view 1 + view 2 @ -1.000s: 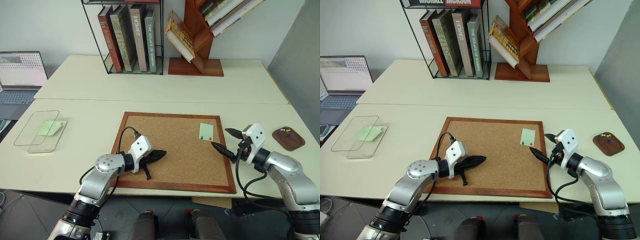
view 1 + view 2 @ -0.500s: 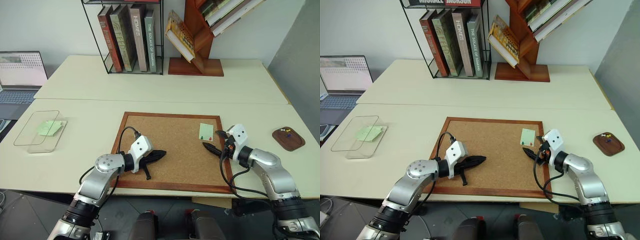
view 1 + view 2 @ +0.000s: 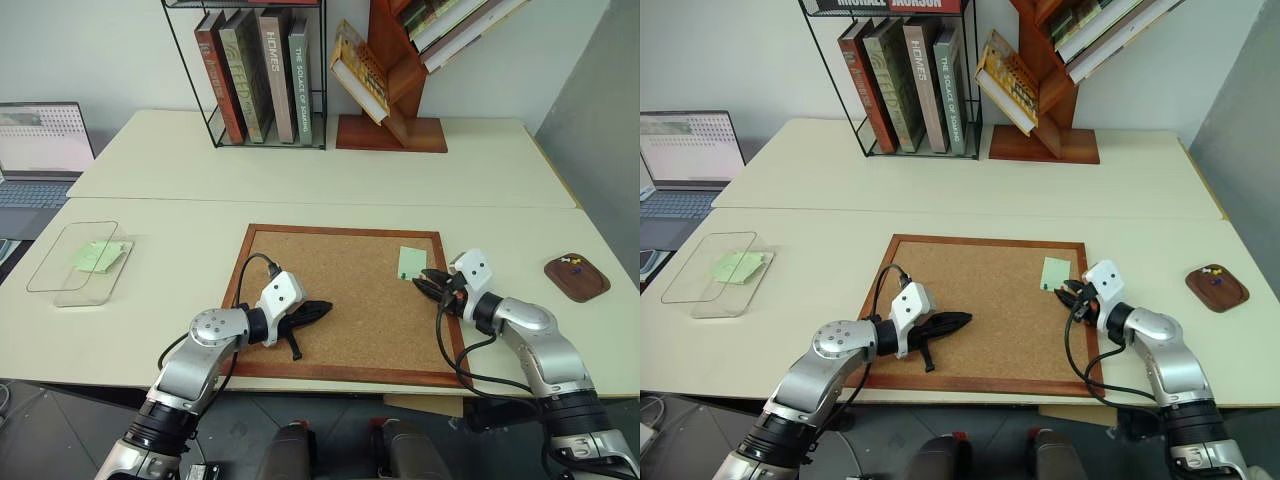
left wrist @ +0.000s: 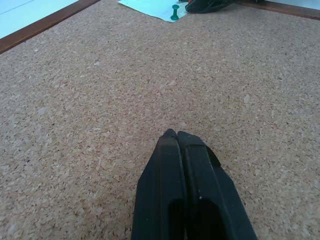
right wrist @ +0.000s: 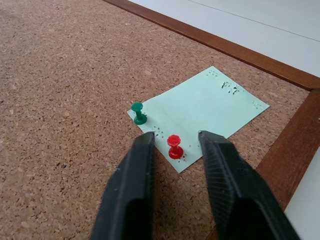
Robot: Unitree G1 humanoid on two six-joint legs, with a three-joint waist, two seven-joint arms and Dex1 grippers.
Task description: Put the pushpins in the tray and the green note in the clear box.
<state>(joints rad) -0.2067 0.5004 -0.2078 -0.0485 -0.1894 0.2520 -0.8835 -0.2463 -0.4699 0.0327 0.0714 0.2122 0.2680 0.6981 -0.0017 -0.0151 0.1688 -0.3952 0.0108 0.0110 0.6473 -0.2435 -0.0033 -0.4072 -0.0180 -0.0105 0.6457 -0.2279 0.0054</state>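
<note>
The pale green note (image 5: 200, 107) lies on the corkboard (image 3: 340, 290) near its right frame, held by a red pushpin (image 5: 174, 146) and a green pushpin (image 5: 138, 113) along one edge. My right gripper (image 5: 176, 139) is low over the board with one finger on each side of the red pin; the jaws are narrow but still apart, and gaps show beside the pin. My left gripper (image 3: 315, 308) rests shut on the board's left half, holding nothing. The dark tray (image 3: 588, 291) sits at the far right. The clear box (image 3: 50, 268) is at the far left.
A lime-green sheet (image 3: 98, 256) lies inside the clear box. A few small pins (image 3: 572, 263) lie in the tray. A wire book rack (image 3: 262, 75) and a wooden book stand (image 3: 392, 130) stand on the rear table, with a laptop (image 3: 40, 150) far left.
My right gripper moved in from beside the board's right frame to the note's lower edge, and its jaws narrowed from wide open to a slim gap around the red pin. The left arm stayed still.
</note>
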